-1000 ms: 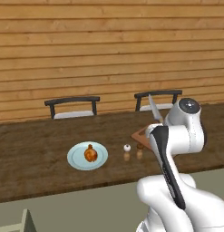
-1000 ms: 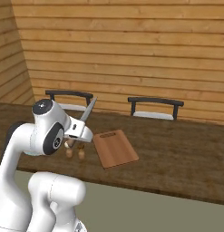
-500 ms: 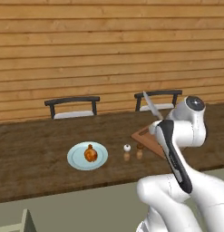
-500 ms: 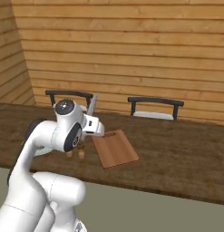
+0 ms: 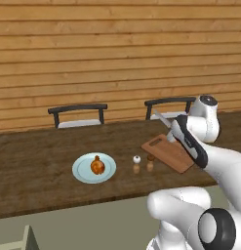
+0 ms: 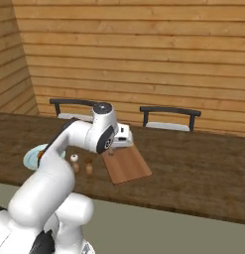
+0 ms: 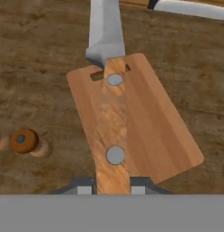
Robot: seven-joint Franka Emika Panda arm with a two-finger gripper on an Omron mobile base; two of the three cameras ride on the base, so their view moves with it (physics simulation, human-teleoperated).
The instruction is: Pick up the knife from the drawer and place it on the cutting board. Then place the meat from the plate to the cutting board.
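Wooden table (image 5: 44, 161), end effector (image 7: 112, 188) gripping knife (image 7: 111, 118) (above cutting board (image 7: 149, 122)).

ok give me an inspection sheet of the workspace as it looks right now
surface: dark wooden counter, in front of a wood plank wall.
job's things: knife held over the cutting board, handle in the grip, blade pointing away from the hand; meat on the plate; drawer not judged.
clutter: two small shakers between plate and board.
grippers: gripper shut on the knife handle, above the board.
cables: nothing seen.
surroundings: two dark chairs behind the counter.
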